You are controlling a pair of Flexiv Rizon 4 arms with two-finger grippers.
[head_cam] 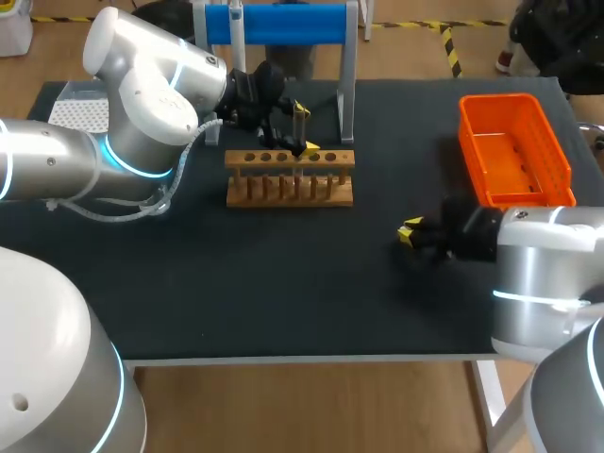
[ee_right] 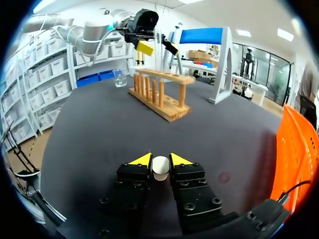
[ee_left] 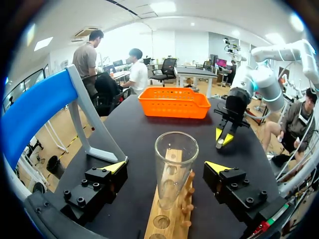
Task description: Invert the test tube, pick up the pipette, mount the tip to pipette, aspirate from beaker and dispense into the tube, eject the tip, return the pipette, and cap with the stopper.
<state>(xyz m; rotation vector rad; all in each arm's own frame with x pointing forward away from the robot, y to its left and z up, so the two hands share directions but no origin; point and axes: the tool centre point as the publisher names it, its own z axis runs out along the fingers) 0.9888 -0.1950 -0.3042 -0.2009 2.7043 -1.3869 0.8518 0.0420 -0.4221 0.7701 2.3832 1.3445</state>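
A clear glass test tube (ee_left: 174,164) stands upright, mouth up, in the wooden rack (ee_left: 167,219). My left gripper (ee_left: 167,167) is open, with one finger on each side of the tube and a gap to both. In the head view it (head_cam: 306,128) hangs over the rack (head_cam: 290,176) at the back middle. My right gripper (ee_right: 160,159) is shut on a small white stopper (ee_right: 160,165) just above the black mat, at the right front (head_cam: 411,232). A glass beaker (ee_right: 119,78) stands beyond the rack's far end.
An orange basket (head_cam: 514,151) stands at the back right, close to my right arm. A blue-topped stand (head_cam: 278,24) rises behind the rack. A white tip box (head_cam: 80,109) sits at the back left, partly hidden by my left arm.
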